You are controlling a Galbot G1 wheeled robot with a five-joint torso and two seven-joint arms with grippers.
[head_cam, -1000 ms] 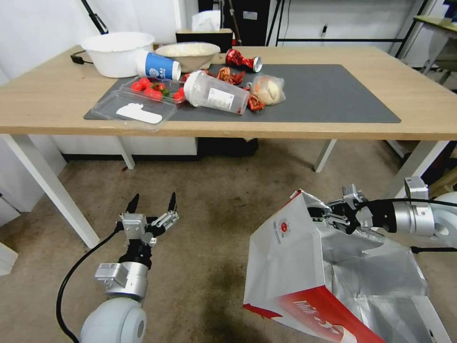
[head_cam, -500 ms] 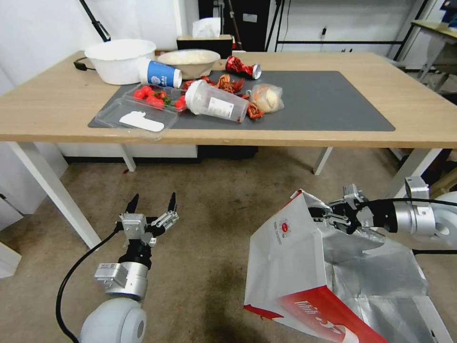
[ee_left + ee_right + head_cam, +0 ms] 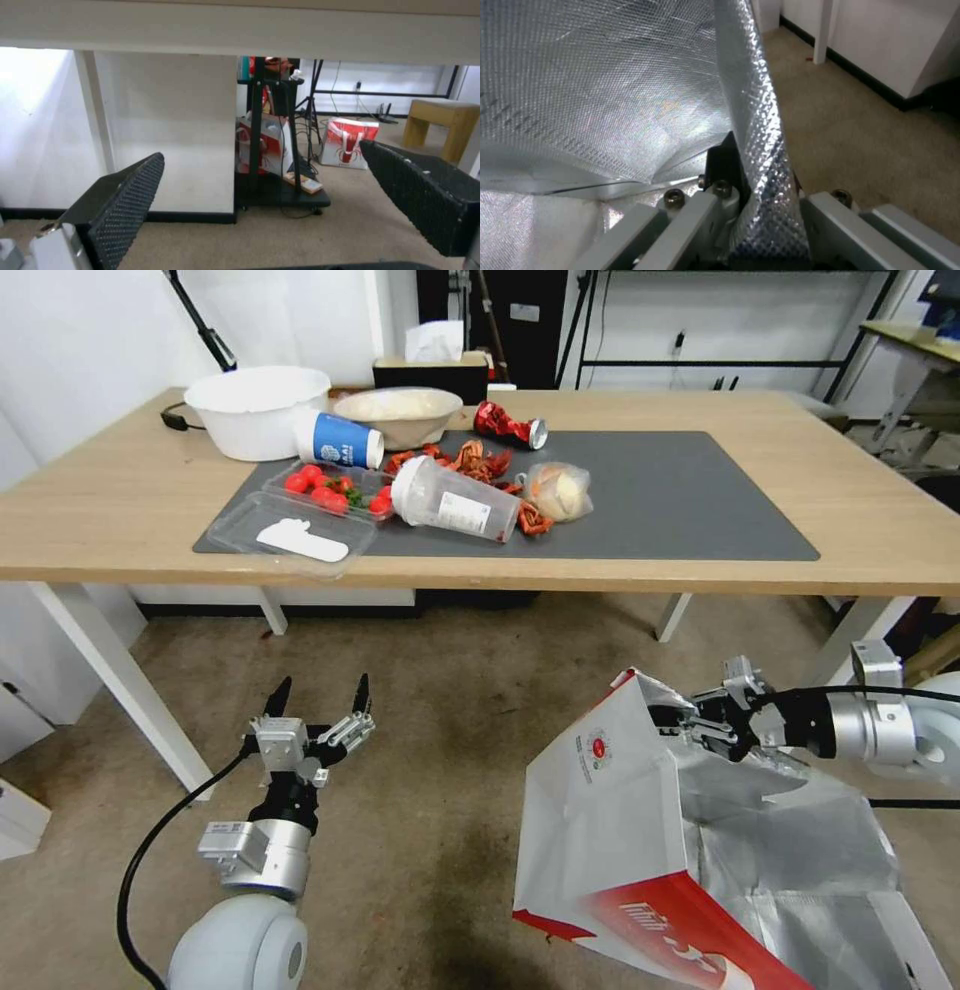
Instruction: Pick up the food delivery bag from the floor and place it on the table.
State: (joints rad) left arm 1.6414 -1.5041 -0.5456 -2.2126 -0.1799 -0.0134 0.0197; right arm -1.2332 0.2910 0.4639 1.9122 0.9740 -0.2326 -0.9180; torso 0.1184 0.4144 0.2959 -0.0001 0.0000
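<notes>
Reaching in horizontally from the right, the right gripper is seen clamped on the upper rim of the large boxy white-and-red food delivery bag with silver foil lining; in the right wrist view a fold of the foil wall is pinched between the closed fingers; the bag is held tilted in front of the wide light-wood table with white legs, below its front edge, with the worn beige-brown carpeted floor beneath it; whether its lower corner touches the floor cannot be told. The left gripper is held low to the left of the bag, well apart from it, pointing toward the table with its black fingers spread wide and nothing between them. On the table's dark grey mat, a toppled clear plastic cup, a clear tray of red strawberries, a blue-and-white paper cup and a crushed red can are scattered toward the left; a white bowl is set behind them.
</notes>
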